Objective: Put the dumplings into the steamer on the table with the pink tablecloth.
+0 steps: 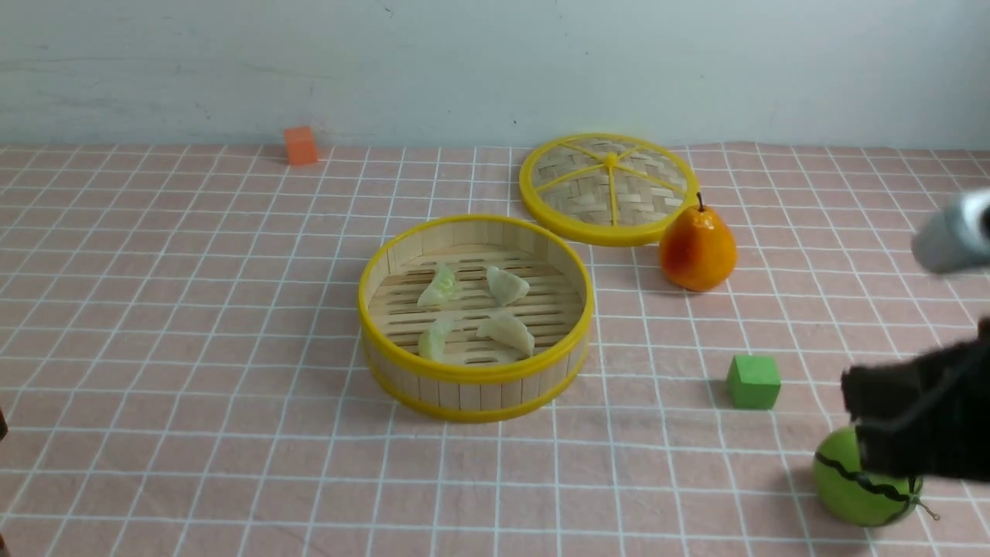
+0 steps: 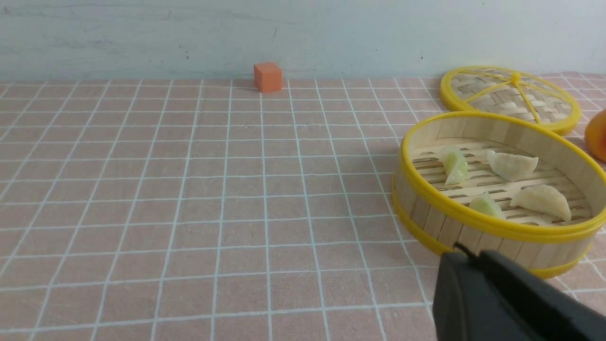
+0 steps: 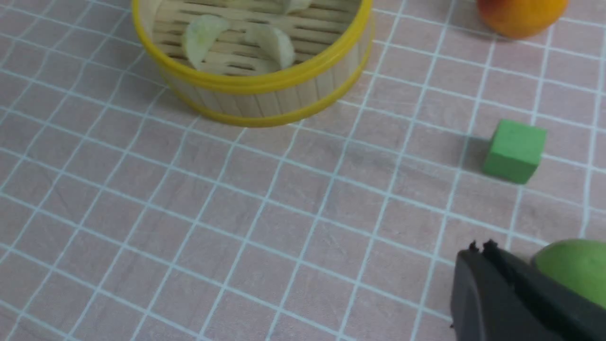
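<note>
All four dumplings (image 1: 506,331) lie on the slatted floor of the steamer (image 1: 473,377), centre frame in the front view, on the tablecloth (image 1: 193,348). The right gripper (image 1: 848,393) is at the lower right edge, well apart from the steamer, beyond the green cube (image 1: 752,381) and overlapping the melon (image 1: 855,487); its jaws are pressed together with nothing in them. The left gripper (image 2: 461,253) is clear only in its wrist view, jaws also together and empty, with the steamer ahead of it and not touching.
</note>
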Available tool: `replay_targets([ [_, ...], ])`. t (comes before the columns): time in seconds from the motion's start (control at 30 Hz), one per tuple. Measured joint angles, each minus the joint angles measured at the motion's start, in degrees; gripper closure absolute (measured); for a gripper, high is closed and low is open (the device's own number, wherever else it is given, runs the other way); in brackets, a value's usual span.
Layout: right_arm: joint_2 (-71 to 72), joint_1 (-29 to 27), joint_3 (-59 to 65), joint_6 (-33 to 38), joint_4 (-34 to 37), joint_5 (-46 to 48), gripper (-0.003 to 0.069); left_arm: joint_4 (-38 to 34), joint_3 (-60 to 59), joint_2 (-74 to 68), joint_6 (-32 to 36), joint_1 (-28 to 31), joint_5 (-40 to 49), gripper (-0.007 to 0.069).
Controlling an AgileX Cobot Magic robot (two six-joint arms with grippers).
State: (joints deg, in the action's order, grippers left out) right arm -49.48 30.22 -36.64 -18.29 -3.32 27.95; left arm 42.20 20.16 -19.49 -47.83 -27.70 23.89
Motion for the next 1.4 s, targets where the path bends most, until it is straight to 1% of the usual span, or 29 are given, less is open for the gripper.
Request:
replay_targets([
  [0.1, 4.2, 0.0, 11.3, 0.2, 0.0, -9.1, 0.0674, 0.0, 0.0, 0.0, 0.0, 0.0, 0.0, 0.0596],
  [0.17, 5.2, 0.0, 14.4, 0.3, 0.0, -11.1, 0.0674, 0.0, 0.0, 0.0, 0.0, 0.0, 0.0, 0.0594],
  [0.2, 6.4, 0.0, 18.8, 0.3, 0.0, -13.7, 0.0673, 0.0, 0.0, 0.0, 0.0, 0.0, 0.0, 0.0592],
  [0.23, 6.5, 0.0, 19.7, 0.3, 0.0, -14.2, 0.0673, 0.0, 0.0, 0.0, 0.0, 0.0, 0.0, 0.0591],
  [0.27, 7.0, 0.0, 23.5, 0.3, -0.1, -15.8, 0.0671, 0.0, 0.0, 0.0, 0.0, 0.0, 0.0, 0.0588],
  [0.53, 7.8, 0.0, 33.0, 0.3, -0.2, -17.2, 0.0665, 0.0, 0.0, 0.0, 0.0, 0.0, 0.0, 0.0586],
  [0.6, 11.1, 0.0, 36.0, 0.3, -0.2, -19.3, 0.0662, 0.0, 0.0, 0.0, 0.0, 0.0, 0.0, 0.0586],
  [0.7, 19.1, -0.9, 37.9, 0.3, -0.2, -17.7, 0.0659, 0.0, 0.0, 0.0, 0.0, 0.0, 0.2, 0.0586],
  [0.8, 30.4, -4.0, 38.0, 0.3, -0.2, -14.4, 0.0659, 0.0, 0.0, 0.0, 0.0, 0.0, 0.4, 0.0586],
  [0.83, 30.4, -4.0, 38.0, 0.3, -0.2, -14.1, 0.0659, 0.0, 0.0, 0.0, 0.0, 0.0, 0.4, 0.0586],
  [0.9, 40.5, -8.0, 38.0, 0.3, -0.2, -10.3, 0.0656, 0.0, 0.0, 0.0, 0.0, 0.0, 0.4, 0.0586],
  [1.0, 48.3, -14.1, 37.8, 0.3, 0.0, -7.0, 0.0652, 0.0, 0.0, 0.0, 0.0, 0.0, 0.4, 0.0582],
  [1.13, 50.0, -21.5, 37.5, 0.3, 0.9, -5.4, 0.0648, 0.0, 0.0, 0.0, -0.1, 0.0, 0.6, 0.0575],
  [1.17, 50.0, -24.2, 37.5, 0.3, 1.1, -5.4, 0.0648, 0.0, 0.0, 0.0, -0.1, 0.0, 0.6, 0.0574],
  [1.2, 50.0, -24.6, 37.5, 0.3, 1.1, -5.4, 0.0648, 0.0, 0.0, 0.0, -0.1, 0.0, 0.6, 0.0573],
  [1.3, 50.1, -29.1, 37.5, 0.3, 1.3, -5.4, 0.0648, 0.0, 0.0, 0.0, -0.1, 0.0, 0.6, 0.0570],
  [1.4, 50.1, -29.7, 37.5, 0.3, 1.3, -5.4, 0.0648, 0.0, 0.0, 0.0, -0.1, 0.0, 0.6, 0.0568],
])
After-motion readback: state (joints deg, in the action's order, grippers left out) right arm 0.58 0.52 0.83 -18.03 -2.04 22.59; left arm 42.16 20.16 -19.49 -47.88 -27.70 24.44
